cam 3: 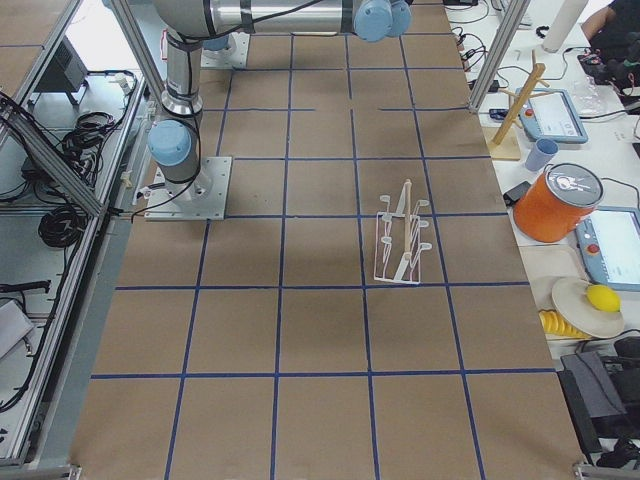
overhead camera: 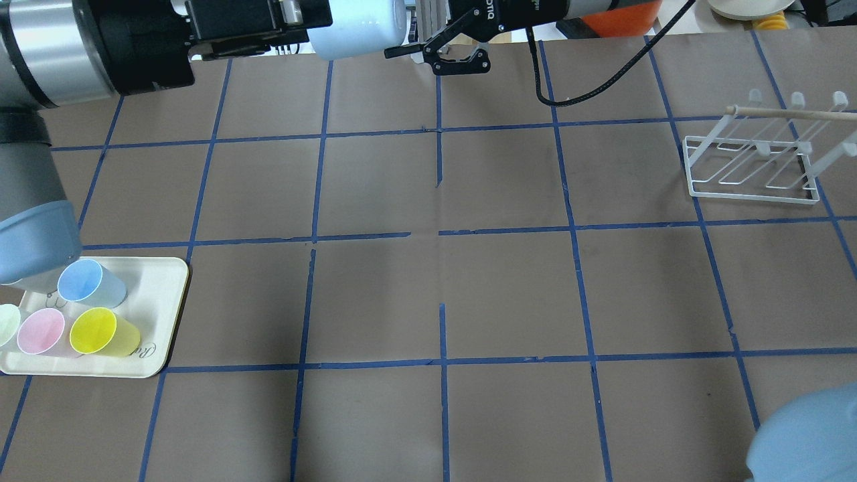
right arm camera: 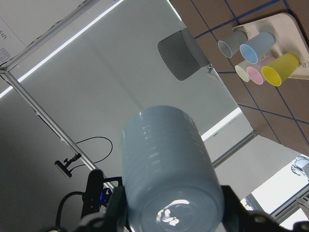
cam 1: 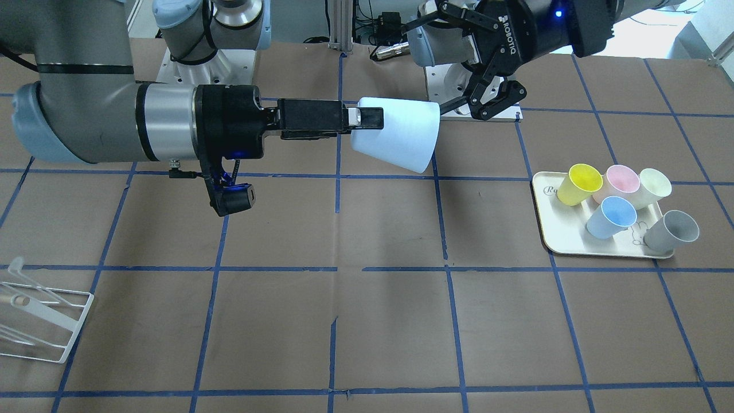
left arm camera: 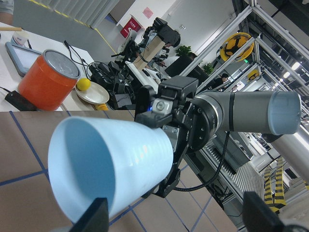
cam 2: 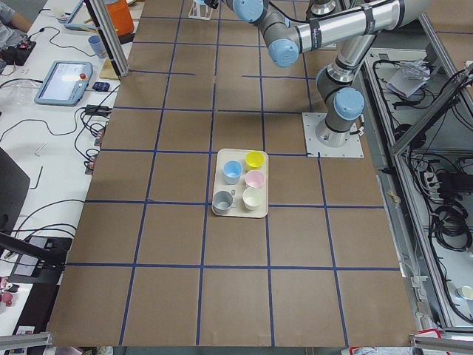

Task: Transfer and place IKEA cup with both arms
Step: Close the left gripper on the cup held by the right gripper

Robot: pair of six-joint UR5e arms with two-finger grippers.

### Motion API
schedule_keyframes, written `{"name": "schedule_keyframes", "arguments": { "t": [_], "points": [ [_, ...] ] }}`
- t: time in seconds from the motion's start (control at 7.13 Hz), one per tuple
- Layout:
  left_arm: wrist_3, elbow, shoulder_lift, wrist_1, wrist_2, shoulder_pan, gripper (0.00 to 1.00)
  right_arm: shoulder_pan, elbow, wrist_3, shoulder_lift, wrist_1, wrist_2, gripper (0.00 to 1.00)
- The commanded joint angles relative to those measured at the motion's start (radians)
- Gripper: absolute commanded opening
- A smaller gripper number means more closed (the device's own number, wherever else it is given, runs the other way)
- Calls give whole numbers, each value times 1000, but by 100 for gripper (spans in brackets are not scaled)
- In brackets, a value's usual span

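The pale blue IKEA cup (cam 1: 401,135) hangs on its side high above the table near the robot's bases. My right gripper (cam 1: 370,120) is shut on its narrow base end. The right wrist view shows the cup (right arm camera: 166,169) close up between the fingers. The cup's mouth points at my left gripper (cam 1: 476,106), which is open with its jaws spread, just beyond the rim. I cannot tell whether a fingertip touches the rim. In the left wrist view the cup's mouth (left arm camera: 104,164) faces the camera, and the left fingers (left arm camera: 91,215) stand wide apart. The cup also shows in the overhead view (overhead camera: 355,27).
A cream tray (cam 1: 542,198) on the robot's left side holds a second blue cup (cam 1: 610,218) and yellow (cam 1: 579,183), pink (cam 1: 622,179), cream (cam 1: 655,184) and grey (cam 1: 672,230) cups. A white wire rack (overhead camera: 750,171) stands on the robot's right, towards the operators' side.
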Motion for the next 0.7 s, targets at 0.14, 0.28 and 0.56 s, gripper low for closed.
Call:
{"name": "schedule_keyframes", "arguments": {
  "t": [0.14, 0.28, 0.56],
  "points": [
    [6, 0, -5, 17, -40, 21, 100, 9, -3, 2, -1, 17, -1, 38],
    [6, 0, -9, 23, -40, 20, 100, 9, -3, 2, -13, 25, -1, 38],
    [6, 2, -35, 26, -41, 21, 100, 6, -2, 6, -25, 45, -4, 38]
  ]
}}
